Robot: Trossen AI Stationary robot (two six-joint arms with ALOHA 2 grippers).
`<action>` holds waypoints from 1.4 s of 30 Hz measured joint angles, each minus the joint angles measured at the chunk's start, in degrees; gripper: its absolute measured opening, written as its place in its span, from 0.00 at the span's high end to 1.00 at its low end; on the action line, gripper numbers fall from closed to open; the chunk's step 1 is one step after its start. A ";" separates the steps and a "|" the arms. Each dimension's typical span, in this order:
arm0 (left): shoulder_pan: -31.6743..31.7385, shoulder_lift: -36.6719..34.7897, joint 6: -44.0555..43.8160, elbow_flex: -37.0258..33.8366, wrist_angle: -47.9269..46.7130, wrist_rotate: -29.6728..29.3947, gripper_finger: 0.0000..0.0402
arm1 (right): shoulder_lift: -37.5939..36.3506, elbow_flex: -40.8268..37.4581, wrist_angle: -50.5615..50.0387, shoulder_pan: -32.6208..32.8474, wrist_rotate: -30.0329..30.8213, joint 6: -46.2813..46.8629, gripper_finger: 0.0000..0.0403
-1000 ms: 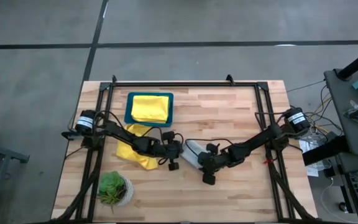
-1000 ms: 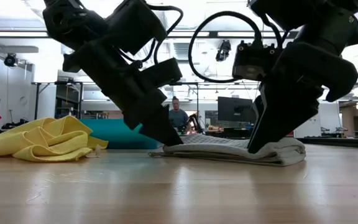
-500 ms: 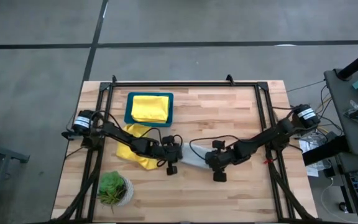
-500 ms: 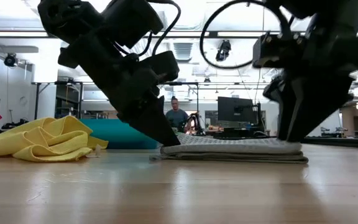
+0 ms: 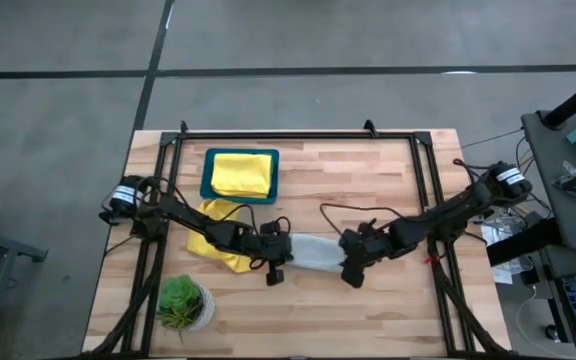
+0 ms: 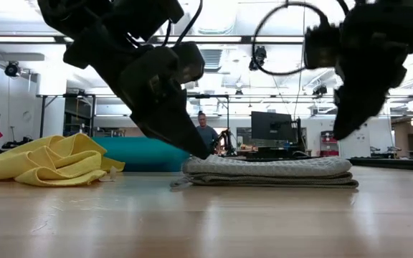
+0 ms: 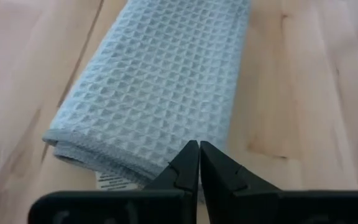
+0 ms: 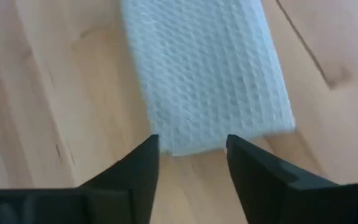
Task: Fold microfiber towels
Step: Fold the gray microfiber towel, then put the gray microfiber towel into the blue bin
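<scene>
L gripper [image 7: 199,163] had jaws together, tips pressing the near end of the folded pale grey towel [image 5: 313,252] at mid-table. R gripper [image 8: 191,152] had jaws apart, just off its other end, holding nothing. One yellow towel [image 5: 241,172] lay folded in the teal tray [image 5: 206,172]; another yellow towel [image 5: 211,235] lay crumpled beside it, prob. next.

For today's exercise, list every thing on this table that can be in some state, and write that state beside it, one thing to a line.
Pale grey towel: folded into a flat strip.
Yellow towel on the table: crumpled, unfolded.
Yellow towel in the tray: folded.
Teal tray: holding that towel.
Left gripper: fingers shut, at the grey towel's end.
Right gripper: fingers open, clear of the towel.
Potted plant: upright.
</scene>
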 joint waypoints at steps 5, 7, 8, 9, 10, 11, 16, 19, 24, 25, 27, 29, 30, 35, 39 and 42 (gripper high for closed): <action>0.00 -0.12 0.00 0.00 0.14 0.13 1.00 | -1.89 -4.25 0.32 0.03 1.62 13.93 0.43; 0.00 -0.12 0.00 0.03 0.17 0.09 1.00 | -2.74 -6.12 0.75 0.22 2.60 18.90 0.39; 0.01 -0.12 0.01 0.13 0.16 0.04 1.00 | -3.28 -7.04 0.77 0.24 2.59 20.30 0.37; 0.02 -0.13 0.03 0.30 0.15 0.04 1.00 | -3.75 -7.83 0.77 0.24 2.53 20.99 0.35; 0.02 -0.34 0.03 0.48 0.16 0.01 1.00 | -4.32 -8.51 0.93 0.24 2.29 21.10 0.34; 0.04 -0.59 0.05 0.66 0.15 -0.01 1.00 | -4.90 -8.99 1.13 0.23 2.24 21.14 0.32; 0.04 -3.42 -1.56 1.78 -0.89 -0.10 1.00 | -6.62 -9.79 1.16 -0.32 2.11 21.03 0.27; 0.05 -5.99 -7.05 1.75 -4.00 0.97 1.00 | -6.67 -9.77 1.45 -0.72 2.13 21.93 0.24; 1.26 -10.94 -13.42 1.39 -11.49 10.99 0.95 | -6.23 -9.54 1.48 -0.77 0.27 25.90 0.21; 1.64 -11.73 -14.85 1.28 -13.20 12.64 0.92 | -6.23 -9.54 1.38 -0.46 -0.23 27.08 0.21; 2.33 -13.03 -17.73 1.17 -15.68 14.00 0.86 | -6.12 -9.54 1.65 0.67 -0.37 29.57 0.20; 2.76 -13.64 -21.09 1.07 -16.70 14.02 0.78 | -6.12 -9.54 1.58 1.74 -0.49 31.26 0.20; 3.04 -13.73 -23.02 1.05 -17.09 13.96 0.73 | -6.12 -9.54 1.73 2.12 -0.47 32.23 0.19; 3.98 -12.27 -29.47 1.01 -17.42 7.52 0.52 | -6.06 -9.54 2.47 4.07 2.91 35.34 0.19; 4.50 -8.92 -30.66 0.96 -15.09 6.00 0.41 | -5.68 -9.79 3.26 4.33 6.58 35.44 0.19; 4.36 -5.57 -31.63 0.95 -9.69 6.11 0.37 | -5.06 -9.93 5.62 4.33 7.82 35.21 0.19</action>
